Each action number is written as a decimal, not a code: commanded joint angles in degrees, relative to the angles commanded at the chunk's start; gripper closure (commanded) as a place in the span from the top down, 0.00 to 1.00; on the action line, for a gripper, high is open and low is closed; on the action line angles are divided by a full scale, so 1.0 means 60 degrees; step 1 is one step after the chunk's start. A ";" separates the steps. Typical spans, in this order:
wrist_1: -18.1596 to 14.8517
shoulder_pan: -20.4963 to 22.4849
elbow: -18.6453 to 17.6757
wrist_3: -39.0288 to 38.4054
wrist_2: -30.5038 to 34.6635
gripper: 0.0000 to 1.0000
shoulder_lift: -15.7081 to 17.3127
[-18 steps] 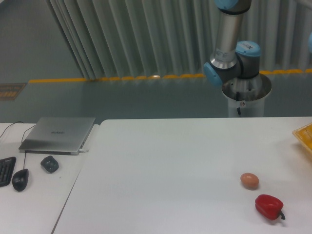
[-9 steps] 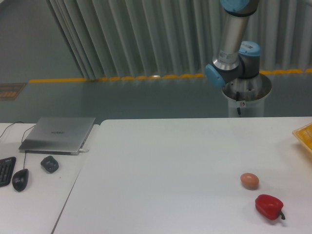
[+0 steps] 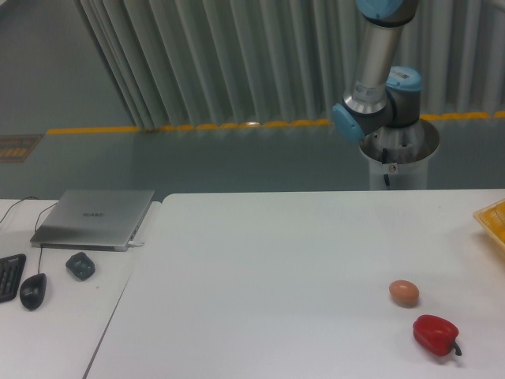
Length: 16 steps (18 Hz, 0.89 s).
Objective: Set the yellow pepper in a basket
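Note:
The yellow pepper is out of view. Only a corner of the yellow-orange basket (image 3: 494,220) shows, at the right edge of the white table (image 3: 276,268). The arm's lower joints (image 3: 377,95) rise at the back right above its pedestal. The rest of the arm leaves the frame at the top, so the gripper does not show.
A brown egg (image 3: 404,293) and a red pepper (image 3: 436,335) lie near the table's front right. On the smaller table to the left are a closed laptop (image 3: 95,218), a dark mouse (image 3: 32,290), a small dark object (image 3: 80,265) and a keyboard edge (image 3: 9,276).
The arm's upright link has tilted slightly to the right at the top. Nothing on the tables has moved.

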 joint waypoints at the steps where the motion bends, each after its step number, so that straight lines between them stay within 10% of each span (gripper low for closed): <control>1: 0.0000 -0.0088 0.0029 0.0000 0.0015 1.00 0.0000; 16: -0.2240 -0.2343 -0.0058 -0.1946 0.0383 1.00 0.0278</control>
